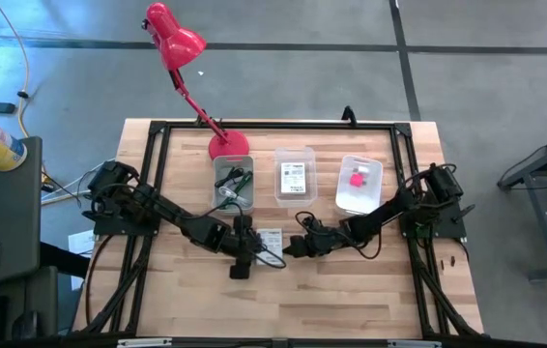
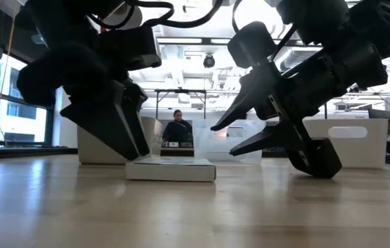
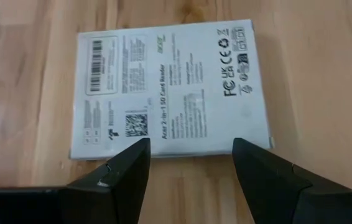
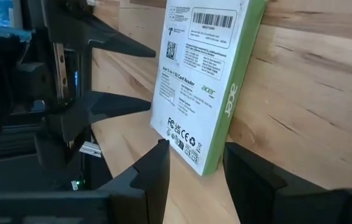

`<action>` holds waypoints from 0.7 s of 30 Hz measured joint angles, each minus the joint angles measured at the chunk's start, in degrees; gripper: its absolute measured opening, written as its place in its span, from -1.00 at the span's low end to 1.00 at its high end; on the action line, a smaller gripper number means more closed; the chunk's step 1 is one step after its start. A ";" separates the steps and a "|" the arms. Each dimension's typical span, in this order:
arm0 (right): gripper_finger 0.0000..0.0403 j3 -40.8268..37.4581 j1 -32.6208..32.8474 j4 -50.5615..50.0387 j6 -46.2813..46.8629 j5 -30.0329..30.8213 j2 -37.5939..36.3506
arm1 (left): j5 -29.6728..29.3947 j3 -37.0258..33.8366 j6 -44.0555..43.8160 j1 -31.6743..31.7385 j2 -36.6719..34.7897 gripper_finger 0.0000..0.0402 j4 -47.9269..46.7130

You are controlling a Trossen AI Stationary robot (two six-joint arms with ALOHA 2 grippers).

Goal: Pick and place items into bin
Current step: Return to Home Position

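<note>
A white printed card box [image 1: 270, 238] with a green side [image 4: 233, 93] lies flat on the table, between my two grippers. My left gripper [image 3: 189, 146] is open and slants down at one edge of the box, on its left in the high view [image 1: 251, 249]. My right gripper [image 4: 196, 152] is open and rolled on its side. It stands at the box's right end [image 2: 222, 140], with a corner of the box [image 4: 201, 163] just ahead of the gap between its fingers and a little room showing in the low view. My left gripper has its open fingertips [image 3: 140, 149] at the box's nearest edge [image 3: 188, 153], slanting down from the table's left. I cannot tell whether they touch it. The box stays flat on the table.
Three clear bins stand in a row at the far middle. One [image 1: 233, 184] holds green and black things, one [image 1: 294, 177] a white card, one [image 1: 359, 182] a pink cube. A red desk lamp [image 1: 227, 145] stands behind the left bin.
</note>
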 joint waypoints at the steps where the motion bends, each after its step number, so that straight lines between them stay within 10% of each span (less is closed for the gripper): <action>1: -0.31 0.00 0.00 -0.06 -0.14 0.00 0.00 | -0.38 0.00 -0.02 0.00 0.00 0.08 0.06; 21: -0.24 -0.13 -3.39 -0.63 -2.35 -3.30 0.43 | -0.36 -0.07 0.54 0.04 1.44 0.08 0.83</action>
